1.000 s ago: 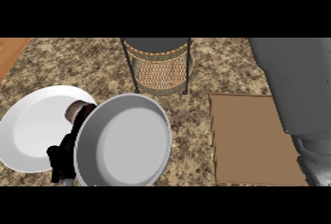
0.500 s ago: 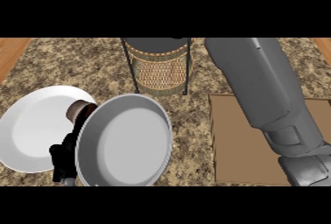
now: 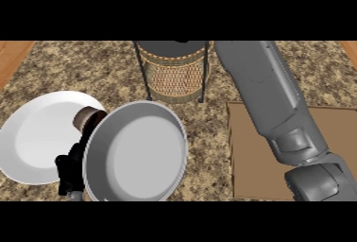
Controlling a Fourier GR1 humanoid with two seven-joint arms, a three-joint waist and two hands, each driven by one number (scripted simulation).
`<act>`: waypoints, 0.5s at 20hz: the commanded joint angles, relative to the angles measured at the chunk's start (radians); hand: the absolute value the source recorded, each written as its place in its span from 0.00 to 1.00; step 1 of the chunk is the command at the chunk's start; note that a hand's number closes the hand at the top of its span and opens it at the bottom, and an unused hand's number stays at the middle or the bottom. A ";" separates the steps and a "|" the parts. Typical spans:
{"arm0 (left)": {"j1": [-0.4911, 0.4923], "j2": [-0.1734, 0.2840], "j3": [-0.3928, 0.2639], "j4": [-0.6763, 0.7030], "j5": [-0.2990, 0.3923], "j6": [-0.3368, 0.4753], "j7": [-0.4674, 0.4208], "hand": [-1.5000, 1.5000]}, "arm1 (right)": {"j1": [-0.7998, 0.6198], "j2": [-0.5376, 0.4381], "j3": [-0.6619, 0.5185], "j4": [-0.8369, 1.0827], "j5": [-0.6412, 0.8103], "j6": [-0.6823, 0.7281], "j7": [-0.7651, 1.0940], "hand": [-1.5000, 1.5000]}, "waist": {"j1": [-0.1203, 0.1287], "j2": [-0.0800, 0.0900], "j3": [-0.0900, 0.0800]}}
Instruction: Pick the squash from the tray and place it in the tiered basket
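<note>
Since the right forearm (image 3: 268,99) runs from the lower right corner up to the top edge and is cut off there, you get no sight of the right hand. Whether it is open or closed, and whether it carries anything, cannot be told. The left hand does not show either.

You cannot see the squash on any visible surface, so its place cannot be told.

Just to the left of the forearm's upper end stands the tall woven wicker tiered basket in its thin black wire frame (image 3: 173,75). A dark grey round tier sits at its top. Under and beside the forearm's lower part lies the flat brown rectangular tray (image 3: 254,156). Its visible surface is bare, and the arm covers part of it.

Well off to the forearm's left, a round grey metal pan (image 3: 136,153) overlaps a round white plate (image 3: 38,142). At the pan's left rim you see a short brown stub (image 3: 87,117) and a black piece (image 3: 67,171); what they are cannot be told.

All of it rests on a speckled brown stone counter (image 3: 83,66).
</note>
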 commanded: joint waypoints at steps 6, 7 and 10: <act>0.032 -0.023 -0.016 0.039 -0.008 0.001 0.033 0.50 | 0.029 0.044 -0.173 0.104 -0.198 -0.122 -0.184 0.00 | -0.003 0.020 -0.006; 0.005 -0.008 0.012 0.091 0.010 -0.020 0.022 0.50 | 0.015 0.044 -0.183 0.072 -0.222 -0.126 -0.180 0.00 | -0.017 0.017 -0.006; 0.057 0.013 0.021 0.063 0.023 -0.042 0.012 0.50 | -0.005 0.009 -0.197 0.034 -0.192 -0.230 -0.177 0.00 | -0.025 0.010 -0.007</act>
